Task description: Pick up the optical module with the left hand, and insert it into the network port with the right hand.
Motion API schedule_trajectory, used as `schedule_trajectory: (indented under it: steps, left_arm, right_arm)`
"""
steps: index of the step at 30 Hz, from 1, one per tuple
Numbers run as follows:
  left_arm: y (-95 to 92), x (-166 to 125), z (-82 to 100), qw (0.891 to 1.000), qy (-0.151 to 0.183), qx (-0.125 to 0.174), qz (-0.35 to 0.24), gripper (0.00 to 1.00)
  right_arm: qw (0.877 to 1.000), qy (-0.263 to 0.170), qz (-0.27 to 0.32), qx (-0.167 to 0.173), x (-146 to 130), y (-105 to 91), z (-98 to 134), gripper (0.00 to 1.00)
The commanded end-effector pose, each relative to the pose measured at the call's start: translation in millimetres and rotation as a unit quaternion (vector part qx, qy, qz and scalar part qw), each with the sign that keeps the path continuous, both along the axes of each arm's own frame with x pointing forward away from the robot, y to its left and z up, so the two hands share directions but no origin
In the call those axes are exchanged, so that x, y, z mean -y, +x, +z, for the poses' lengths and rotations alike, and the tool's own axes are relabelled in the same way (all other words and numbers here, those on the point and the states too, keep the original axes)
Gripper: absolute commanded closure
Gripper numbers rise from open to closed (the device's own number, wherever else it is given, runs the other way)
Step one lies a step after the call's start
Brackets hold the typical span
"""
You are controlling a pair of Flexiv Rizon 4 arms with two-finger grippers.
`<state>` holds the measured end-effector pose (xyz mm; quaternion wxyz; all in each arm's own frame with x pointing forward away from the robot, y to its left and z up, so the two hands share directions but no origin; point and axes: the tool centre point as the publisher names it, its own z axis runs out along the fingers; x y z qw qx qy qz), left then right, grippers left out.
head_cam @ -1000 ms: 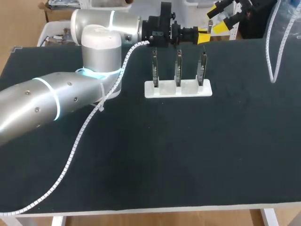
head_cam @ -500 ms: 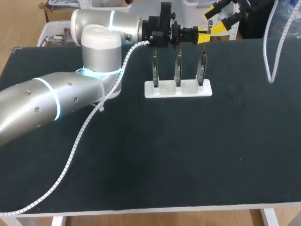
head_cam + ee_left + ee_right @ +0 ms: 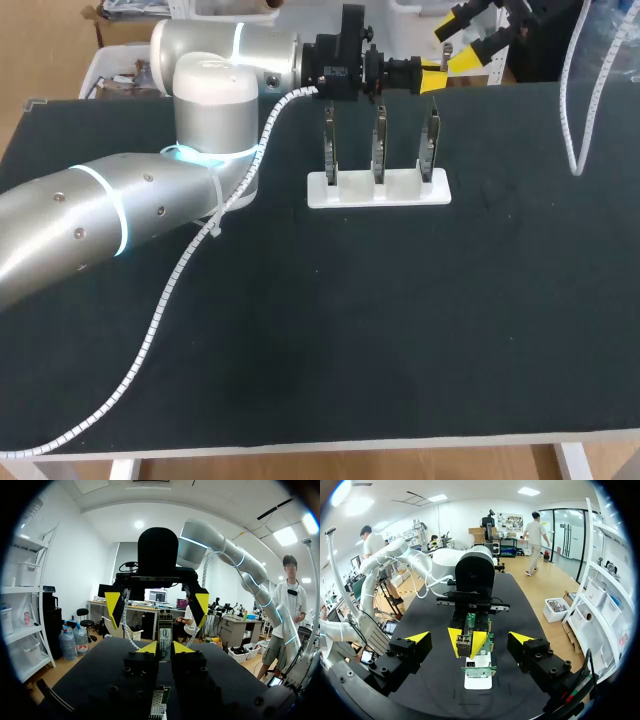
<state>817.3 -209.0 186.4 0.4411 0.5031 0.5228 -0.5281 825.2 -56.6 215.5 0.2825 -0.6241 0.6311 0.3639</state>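
My left gripper (image 3: 432, 80) hangs above the back of the table, over the white holder (image 3: 378, 189). It is shut on the small optical module (image 3: 165, 639), which pokes out past its yellow tips. Three upright network port boards (image 3: 379, 145) stand in the holder. My right gripper (image 3: 462, 42) is further back and to the right, open, facing the left one. In the right wrist view the module (image 3: 463, 644) and the left gripper (image 3: 466, 642) lie ahead of my wide-open fingers (image 3: 417, 638), not touching them. The holder (image 3: 478, 679) sits beneath.
The left arm's white spiral cable (image 3: 150, 330) trails across the dark table (image 3: 400, 330) toward the front left corner. Another spiral cable loop (image 3: 572, 110) hangs over the back right of the table.
My right gripper has shifted slightly up and left in the head view, and its cable swung with it. The left arm and the module have stayed still.
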Motion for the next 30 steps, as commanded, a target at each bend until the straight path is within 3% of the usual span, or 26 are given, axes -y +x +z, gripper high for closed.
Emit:
schedule_trajectory:
  steps: [1, 12, 13, 14, 15, 16, 30]
  left_arm:
    - [1.5, 0.3, -0.3, 1.000, 0.000, 0.000, -0.001, 1.00]
    - [1.5, 0.3, -0.3, 1.000, 0.000, 0.000, -0.001, 1.00]
    - [1.5, 0.3, -0.3, 1.000, 0.000, 0.000, -0.001, 1.00]
    - [1.5, 0.3, -0.3, 1.000, 0.000, 0.000, -0.001, 1.00]
    - [1.5, 0.3, -0.3, 1.000, 0.000, 0.000, -0.001, 1.00]
    - [1.5, 0.3, -0.3, 1.000, 0.000, 0.000, -0.001, 1.00]
    - [1.5, 0.3, -0.3, 1.000, 0.000, 0.000, -0.001, 1.00]
  right_arm:
    - [1.000, -0.001, -0.001, 0.002, -0.1, -0.8, 0.5, 0.00]
    - [1.000, 0.000, 0.002, 0.003, -1.9, 0.4, 0.6, 0.00]
    - [1.000, 0.000, 0.002, 0.003, -1.9, 0.4, 0.6, 0.09]
    - [1.000, 0.001, 0.003, 0.003, -1.9, 0.5, 0.6, 0.51]
    - [1.000, 0.001, 0.002, 0.003, -1.9, 0.6, 0.6, 0.80]
    - [1.000, 0.002, 0.003, 0.004, -1.8, 0.7, 0.6, 1.00]
    - [1.000, -0.001, 0.004, 0.003, -2.4, 2.4, -0.9, 1.00]
